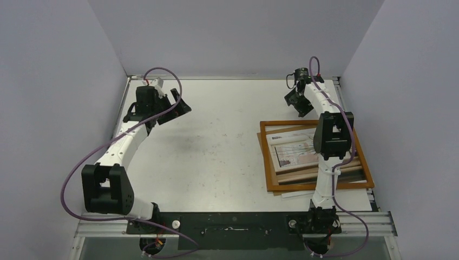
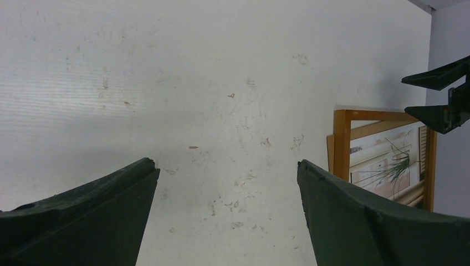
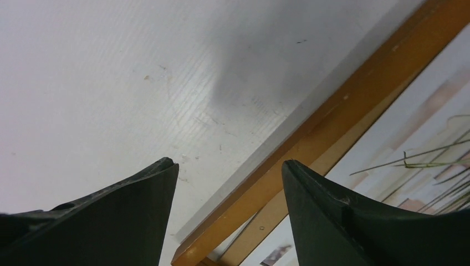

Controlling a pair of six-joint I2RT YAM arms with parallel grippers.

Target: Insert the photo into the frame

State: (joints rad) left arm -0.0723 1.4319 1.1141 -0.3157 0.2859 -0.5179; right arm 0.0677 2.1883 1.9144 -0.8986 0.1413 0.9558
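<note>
Photo (image 1: 295, 147): face up within the frame (image 1: 269, 165) on your right, skewed to the rails with a brown edge (image 1: 261, 142) poking out left; you can judge it placed but not squared. Left gripper (image 1: 178, 106): spread, empty, well apart. Right gripper (image 1: 299, 103): spread, empty, beyond the far rail, its arm hiding part of the frame from you.

Open passage: table (image 1: 216, 146) centre toward 12 and 6 o'clock. At 3 o'clock the frame (image 1: 263, 157) and photo (image 1: 289, 151) lie flat with the right arm (image 1: 333, 135) crossing above them; the left arm (image 1: 122, 146) occupies 9 to 11 o'clock.
</note>
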